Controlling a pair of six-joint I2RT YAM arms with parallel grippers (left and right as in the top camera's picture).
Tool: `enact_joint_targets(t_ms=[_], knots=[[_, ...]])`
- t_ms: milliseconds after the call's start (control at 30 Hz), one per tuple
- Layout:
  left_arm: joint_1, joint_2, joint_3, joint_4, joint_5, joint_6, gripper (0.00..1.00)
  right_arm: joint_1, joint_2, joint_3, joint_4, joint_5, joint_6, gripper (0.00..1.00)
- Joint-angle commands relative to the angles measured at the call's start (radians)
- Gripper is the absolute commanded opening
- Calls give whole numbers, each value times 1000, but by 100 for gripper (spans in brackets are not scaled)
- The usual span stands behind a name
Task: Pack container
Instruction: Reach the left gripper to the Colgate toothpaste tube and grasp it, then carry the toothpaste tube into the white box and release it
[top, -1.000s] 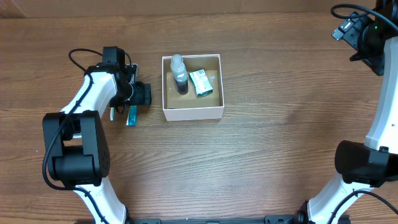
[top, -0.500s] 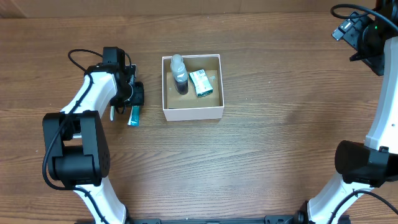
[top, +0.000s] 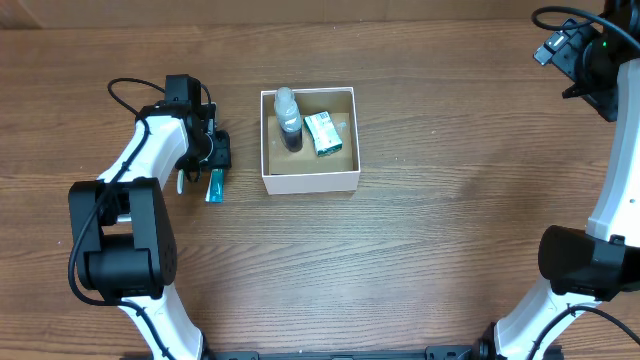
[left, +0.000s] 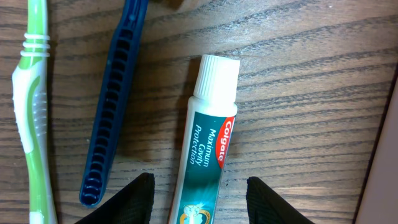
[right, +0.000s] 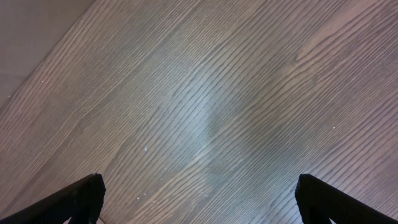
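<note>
- Wooden table (top: 450, 250) fills the overhead view.
- The container (top: 310, 182) sits upper centre, with a bottle (top: 288, 118) and a green-and-white packet (top: 322, 133) inside.
- Right gripper (right: 199, 199), upper right in the overhead view, fingers wide apart above wood.
- Left gripper (left: 199, 190), left of the container, fingers spread either side of the toothpaste tube (left: 208, 137).
- Blue comb (left: 115, 106) and green toothbrush (left: 30, 106) lie left of the tube.

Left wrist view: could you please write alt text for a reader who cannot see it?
The open left gripper straddles a Colgate toothpaste tube lying on the wooden table, its white cap pointing away. Left of it in the picture lie a dark blue comb and a green-and-white toothbrush.
</note>
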Motion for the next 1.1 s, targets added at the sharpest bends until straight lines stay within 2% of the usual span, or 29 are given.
enact_joint_targets(t_ms=[0, 300, 367, 400, 467, 567, 633, 767, 967, 1067], knots=[[0, 18, -6, 4, -6, -10, 48, -3, -10, 4, 4, 6, 7, 100], [-11, 51, -6, 5, -7, -10, 47, -3, -10, 4, 4, 6, 7, 100], [-11, 53, -6, 7, -7, -10, 40, -3, -10, 4, 4, 6, 7, 100], [-11, 53, -6, 8, -7, -10, 33, -3, -10, 4, 4, 6, 7, 100], [-11, 53, -6, 8, -6, -21, 25, -3, -10, 4, 4, 6, 7, 100], [-11, 53, -6, 9, -7, -52, 24, -3, -10, 4, 4, 6, 7, 100], [-11, 53, -6, 6, -6, -52, 18, -3, -10, 4, 4, 6, 7, 100], [-10, 53, 9, -21, -2, -55, 14, -3, -10, 4, 4, 6, 7, 100], [-10, 52, 207, -213, 2, -63, 6, -3, -10, 4, 4, 6, 7, 100], [-10, 52, 417, -381, 44, -53, 5, -3, -10, 4, 4, 6, 7, 100]])
